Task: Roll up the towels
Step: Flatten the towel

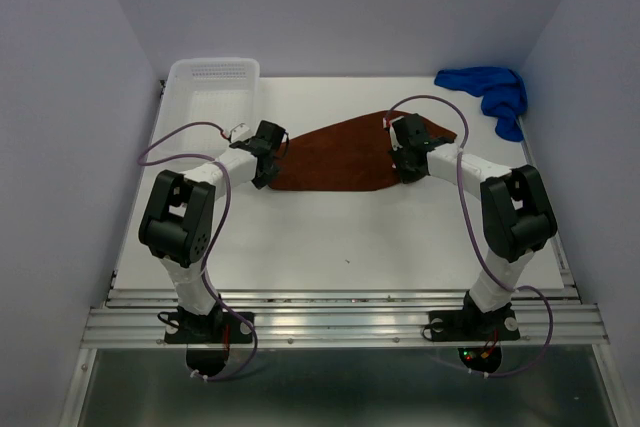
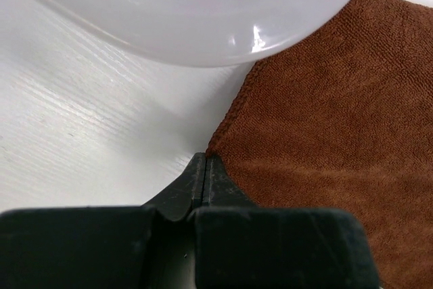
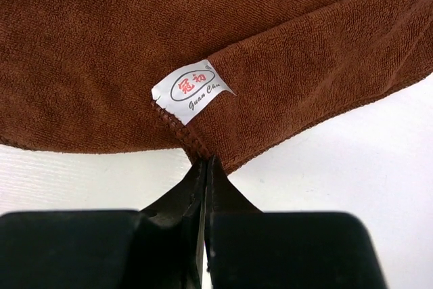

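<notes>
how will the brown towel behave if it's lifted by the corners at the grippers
Probably floppy: the brown towel folds over itself by the right gripper, so its middle would likely sag. It lies thin and flat, so likely light. Its nubby weave should resist slipping.

From above, the brown towel [image 1: 335,159] loses its nine o'clock corner under the left gripper [image 1: 266,172] and part of its three o'clock end under the right gripper [image 1: 406,173]. Both sets of fingertips are out of sight there.

In the left wrist view the basket [image 2: 203,11] is a blurred curve cut off at twelve o'clock, and the towel runs off at three and six o'clock.

In the right wrist view the towel is cut off at nine, twelve and three o'clock. How much cloth sits between the closed fingers is hidden. The label [image 3: 191,90] curls, so its small print cannot be fully read.

The blue towel [image 1: 487,90], at one o'clock, is bunched, hiding its outline.
</notes>
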`<state>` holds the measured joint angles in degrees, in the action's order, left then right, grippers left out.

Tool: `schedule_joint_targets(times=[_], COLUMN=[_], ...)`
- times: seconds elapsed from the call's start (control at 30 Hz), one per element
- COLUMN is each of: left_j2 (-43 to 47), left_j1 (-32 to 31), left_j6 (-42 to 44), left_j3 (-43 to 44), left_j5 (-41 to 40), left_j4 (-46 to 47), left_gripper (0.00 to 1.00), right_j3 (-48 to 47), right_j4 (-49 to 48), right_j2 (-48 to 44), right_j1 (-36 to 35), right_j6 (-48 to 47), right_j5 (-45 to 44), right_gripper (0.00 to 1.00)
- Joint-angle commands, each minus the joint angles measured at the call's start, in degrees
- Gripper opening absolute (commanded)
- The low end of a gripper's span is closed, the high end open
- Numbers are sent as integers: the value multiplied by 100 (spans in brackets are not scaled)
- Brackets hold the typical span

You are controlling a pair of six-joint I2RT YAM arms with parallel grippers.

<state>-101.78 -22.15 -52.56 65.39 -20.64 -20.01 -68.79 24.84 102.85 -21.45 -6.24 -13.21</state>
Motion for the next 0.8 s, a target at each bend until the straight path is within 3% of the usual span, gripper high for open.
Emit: schedule_joint_targets(times=[0.0, 0.37, 0.77], left_j2=[114, 1134, 2961], left_j1=[62, 325, 729], left_j6=[70, 500, 712], left_j3=[273, 633, 1143], left_j5=[-168, 551, 764], left_j4=[-143, 15, 252], left_gripper=[0, 0, 0], right_j3=[-126, 147, 121], right_j4=[-356, -1139, -1649], right_j2=[-132, -1679, -3982], right_j1=[-34, 133, 1011], right_j6=[-96, -588, -1573], right_j5=[-373, -1895, -2036], right_gripper=[1, 1, 1])
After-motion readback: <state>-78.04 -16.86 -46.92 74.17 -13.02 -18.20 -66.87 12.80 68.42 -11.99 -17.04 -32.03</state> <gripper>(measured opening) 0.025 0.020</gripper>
